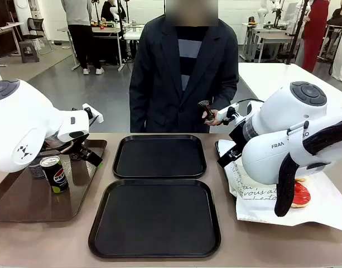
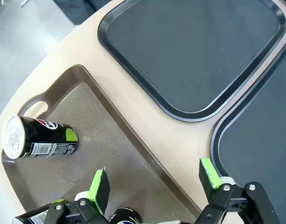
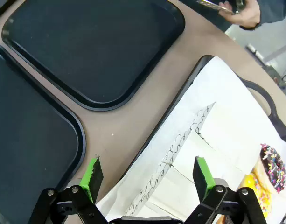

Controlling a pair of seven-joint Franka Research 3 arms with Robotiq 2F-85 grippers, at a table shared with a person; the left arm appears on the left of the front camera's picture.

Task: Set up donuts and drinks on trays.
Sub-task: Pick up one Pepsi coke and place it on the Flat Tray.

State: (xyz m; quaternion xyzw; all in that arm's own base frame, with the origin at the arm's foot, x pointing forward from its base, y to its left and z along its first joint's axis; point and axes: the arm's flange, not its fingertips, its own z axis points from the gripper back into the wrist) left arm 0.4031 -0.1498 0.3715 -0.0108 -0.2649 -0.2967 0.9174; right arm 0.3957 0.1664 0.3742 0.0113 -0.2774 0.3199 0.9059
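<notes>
Two black trays lie in the middle of the table, the far one (image 1: 159, 156) and the near one (image 1: 155, 218), both bare. A black Pepsi can (image 1: 54, 173) stands on the brown tray (image 1: 14, 201) at the left, with a grey can (image 1: 35, 167) behind it. My left gripper (image 2: 154, 182) hangs open over the brown tray's inner edge, with the Pepsi can (image 2: 40, 140) off to its side. My right gripper (image 3: 147, 179) is open above the white paper sleeves (image 3: 180, 158). A sprinkled chocolate donut (image 3: 272, 168) and a yellow donut (image 3: 254, 189) lie beyond them. A red donut (image 1: 300, 194) shows beside the right arm.
The person stands at the far side holding a dark object in one hand (image 1: 211, 115). The paper-lined tray (image 3: 198, 70) sits at the right, close to the far black tray (image 3: 94, 46). The top of one more can peeks between my left fingers.
</notes>
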